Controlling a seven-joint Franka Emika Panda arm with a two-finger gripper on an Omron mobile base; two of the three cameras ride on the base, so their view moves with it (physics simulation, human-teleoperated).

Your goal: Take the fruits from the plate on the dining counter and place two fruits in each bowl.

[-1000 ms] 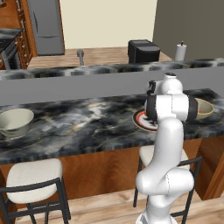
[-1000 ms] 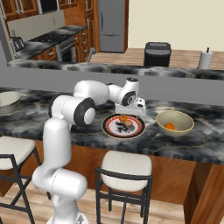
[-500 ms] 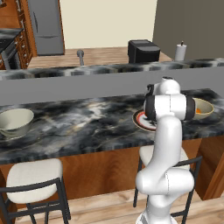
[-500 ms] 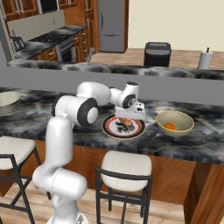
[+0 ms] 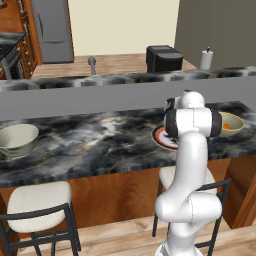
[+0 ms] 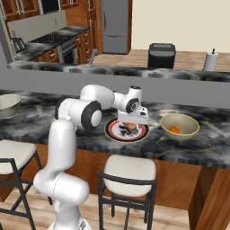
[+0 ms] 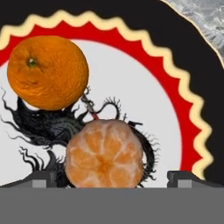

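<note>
Peeled pale-orange segmented fruit [image 7: 104, 154] sits on the round white red-rimmed plate [image 6: 112, 131], a bright orange whole fruit [image 7: 47, 71] just beside it — jaws spread wide either side of the peeled one, low over the plate on the black marbled counter [image 5: 95, 145]. Deep beige bowl [image 6: 179, 126] near the plate holds one orange fruit [image 6: 174, 130]; second beige bowl [image 5: 17, 140] well apart.

- The rendered scene was evenly and brightly lit, with no clear light source and no glare.
- Soft, faint shadows lay under the stools [image 6: 130, 170] and the counter overhang.
- Base views looked slightly soft and low in detail.
- The hand view was sharp, edges undistorted.
</note>
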